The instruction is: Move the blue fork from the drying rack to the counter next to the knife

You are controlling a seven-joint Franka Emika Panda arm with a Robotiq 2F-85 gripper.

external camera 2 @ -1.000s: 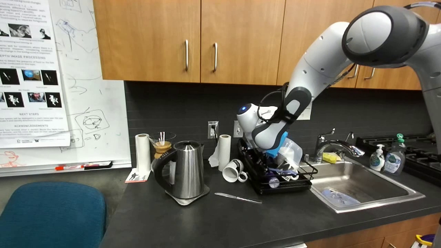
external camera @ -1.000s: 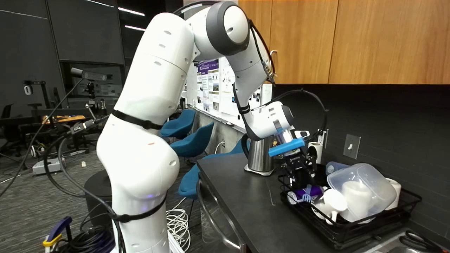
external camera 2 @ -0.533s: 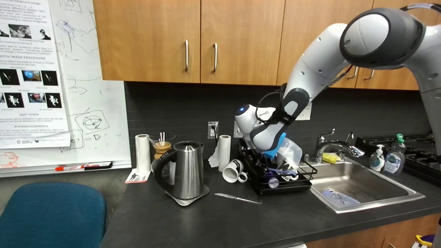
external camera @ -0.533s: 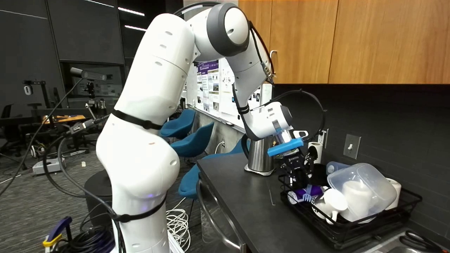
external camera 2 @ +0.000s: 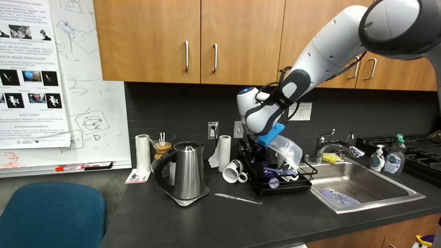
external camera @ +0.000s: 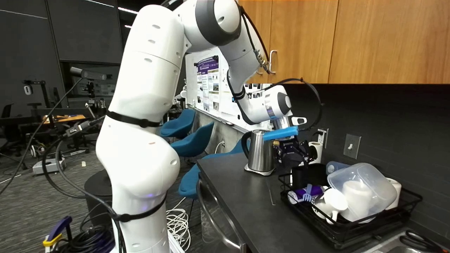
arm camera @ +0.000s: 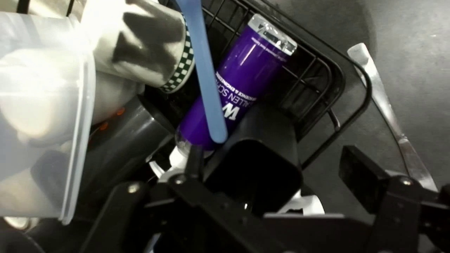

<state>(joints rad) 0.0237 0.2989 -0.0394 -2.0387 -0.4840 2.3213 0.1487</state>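
The blue fork lies in the black drying rack [external camera: 335, 242], across a purple bottle [arm camera: 246, 75]. The fork [external camera: 308, 193] shows tines toward the camera in an exterior view. It also shows in an exterior view [external camera 2: 279, 171], and its handle end points toward the jaws in the wrist view [arm camera: 207, 77]. My gripper [arm camera: 274, 161] is open and empty, above a black square cup [arm camera: 277, 130] at the rack's end. It hovers over the rack in both exterior views [external camera: 294, 158] [external camera 2: 256, 151], apart from the fork. The silver knife [external camera 2: 238, 198] lies on the dark counter [external camera 2: 206, 224] beside the rack.
A steel kettle [external camera 2: 188, 172] stands on the counter beyond the knife. A tipped mug [external camera 2: 231, 171] and paper roll [external camera 2: 224, 151] stand by the rack. A clear plastic tub [external camera: 365, 186] and white mugs [external camera: 334, 202] fill the rack. A sink [external camera 2: 365, 179] adjoins it.
My gripper first barely moved, then rose up but stayed above the black cup at the rack's end. The fork and knife have not moved.
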